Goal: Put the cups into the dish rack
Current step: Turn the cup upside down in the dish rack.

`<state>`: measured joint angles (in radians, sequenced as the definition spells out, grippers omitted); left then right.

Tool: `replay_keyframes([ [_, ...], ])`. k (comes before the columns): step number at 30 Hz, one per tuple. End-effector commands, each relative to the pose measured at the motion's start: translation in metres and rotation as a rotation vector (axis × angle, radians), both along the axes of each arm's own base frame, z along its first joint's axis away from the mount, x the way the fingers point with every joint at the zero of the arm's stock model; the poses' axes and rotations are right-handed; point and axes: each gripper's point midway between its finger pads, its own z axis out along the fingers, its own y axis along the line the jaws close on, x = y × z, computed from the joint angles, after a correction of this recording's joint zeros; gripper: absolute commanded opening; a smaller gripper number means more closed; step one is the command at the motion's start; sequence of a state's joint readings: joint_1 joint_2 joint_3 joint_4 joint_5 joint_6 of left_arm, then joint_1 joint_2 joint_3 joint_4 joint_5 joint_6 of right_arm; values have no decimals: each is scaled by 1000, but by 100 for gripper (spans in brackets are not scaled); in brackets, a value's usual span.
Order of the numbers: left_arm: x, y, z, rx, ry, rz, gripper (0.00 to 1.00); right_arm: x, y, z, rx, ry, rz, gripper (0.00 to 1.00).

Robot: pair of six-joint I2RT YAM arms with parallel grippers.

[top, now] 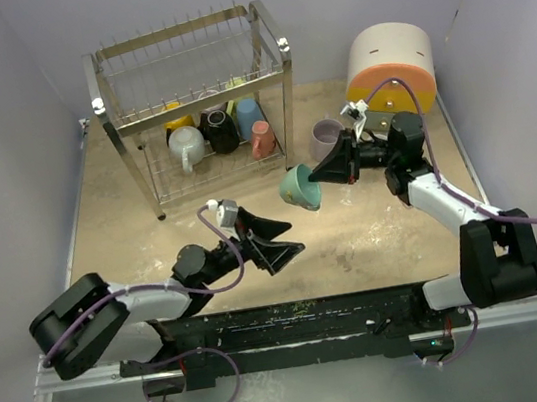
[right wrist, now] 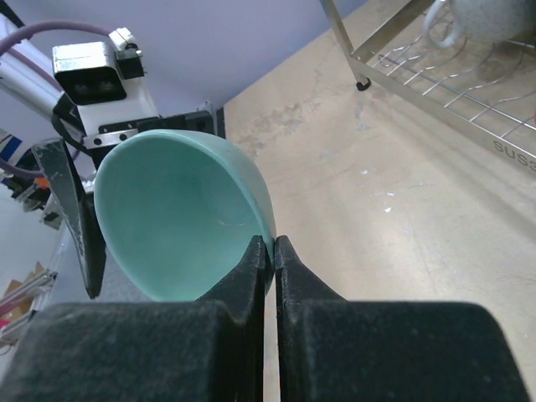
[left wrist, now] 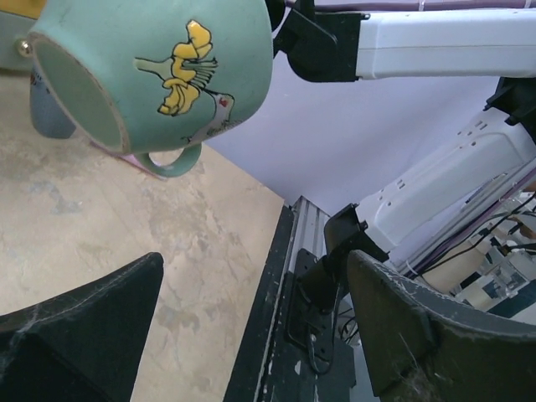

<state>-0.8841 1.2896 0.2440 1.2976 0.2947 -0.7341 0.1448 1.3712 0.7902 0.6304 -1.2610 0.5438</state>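
Observation:
My right gripper (top: 317,174) is shut on the rim of a teal mug (top: 298,188) and holds it tilted above the table, right of the rack. The mug is left of centre in the right wrist view (right wrist: 180,213), one finger inside and one outside the wall. It also shows in the left wrist view (left wrist: 159,71), with a yellow flower print. My left gripper (top: 284,238) is open and empty, just below and left of that mug. The chrome dish rack (top: 194,96) holds several mugs on its lower tier: yellow, white, black, blue, pink. A lilac mug (top: 325,138) stands on the table.
The round white-orange-yellow drawer unit (top: 390,66) stands at the back right. The rack's foot and lower wire grid (right wrist: 452,84) show in the right wrist view. The black front rail (top: 295,313) runs along the table's near edge.

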Motion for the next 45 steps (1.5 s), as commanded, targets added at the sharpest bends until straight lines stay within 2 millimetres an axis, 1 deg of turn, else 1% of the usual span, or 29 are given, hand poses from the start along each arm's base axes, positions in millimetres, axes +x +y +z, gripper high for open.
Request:
replay_keyframes([
  [1, 8, -16, 50, -141, -181, 29, 91, -19, 0, 40, 67, -78, 52, 0],
  [7, 19, -35, 60, -177, -214, 22, 87, -28, 0, 52, 92, -82, 65, 0],
  [10, 24, -40, 63, -199, -228, 27, 85, -32, 0, 60, 105, -94, 64, 0],
  [15, 27, -50, 75, -231, -245, 7, 79, -39, 0, 71, 125, -107, 66, 0],
  [20, 28, -54, 88, -257, -268, -4, 74, -42, 1, 72, 129, -110, 68, 0],
  [25, 23, -54, 99, -277, -287, -27, 65, -43, 3, 72, 131, -110, 77, 0],
  [27, 22, -53, 101, -282, -287, -28, 60, -43, 3, 71, 131, -108, 80, 0],
  [30, 21, -51, 104, -289, -292, -26, 50, -43, 4, 70, 131, -106, 83, 0],
  [32, 20, -50, 108, -297, -297, -25, 41, -43, 4, 69, 130, -107, 82, 0],
  [35, 19, -47, 111, -304, -298, -19, 25, -42, 4, 67, 127, -112, 81, 0],
  [38, 19, -43, 113, -308, -302, -9, 13, -40, 4, 63, 116, -119, 80, 0],
  [42, 18, -39, 109, -302, -298, 3, 1, -36, 4, 57, 93, -147, 73, 0],
  [45, 17, -37, 106, -293, -294, 8, 0, -34, 4, 54, 68, -180, 67, 0],
])
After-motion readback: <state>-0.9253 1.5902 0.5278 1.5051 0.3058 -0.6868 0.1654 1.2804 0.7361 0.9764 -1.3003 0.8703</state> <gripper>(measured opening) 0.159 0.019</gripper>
